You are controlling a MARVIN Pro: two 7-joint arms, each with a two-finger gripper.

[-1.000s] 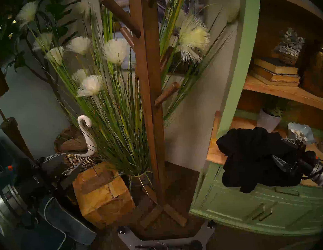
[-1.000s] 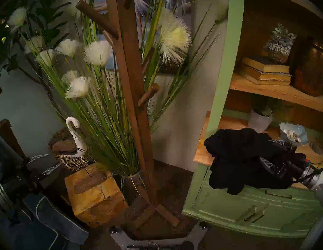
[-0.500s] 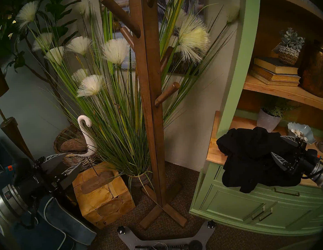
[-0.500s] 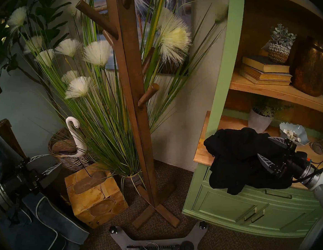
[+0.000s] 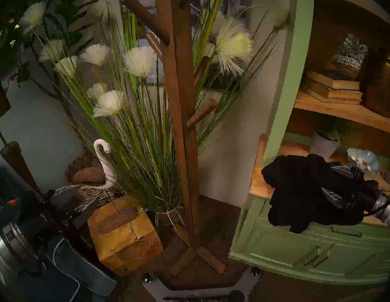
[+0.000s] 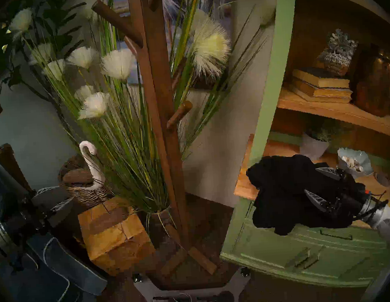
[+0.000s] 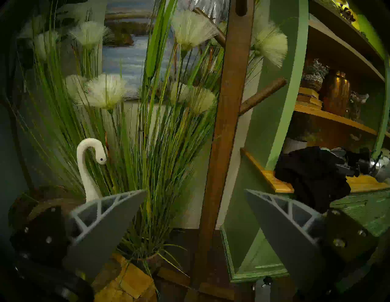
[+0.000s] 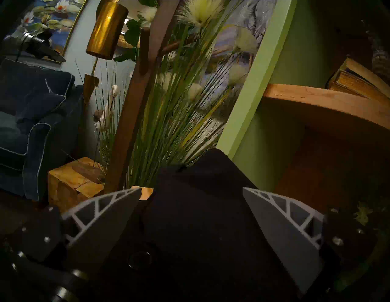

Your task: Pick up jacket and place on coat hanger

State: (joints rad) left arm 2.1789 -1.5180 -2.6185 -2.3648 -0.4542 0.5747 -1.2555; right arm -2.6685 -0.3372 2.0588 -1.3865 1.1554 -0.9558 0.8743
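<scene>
We have barely begun: the jacket (image 5: 304, 192) lies bunched on the green cabinet's wooden shelf (image 5: 258, 184), our right end effector (image 8: 192, 192) spread around it, not yet pinching, the left end effector (image 7: 196, 192) spread and empty, the coat hanger (image 5: 182, 115) bare.

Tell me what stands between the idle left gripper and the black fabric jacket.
In the left wrist view, the brown wooden coat stand's post rises between the open left gripper and the black fabric jacket on the green cabinet.
</scene>
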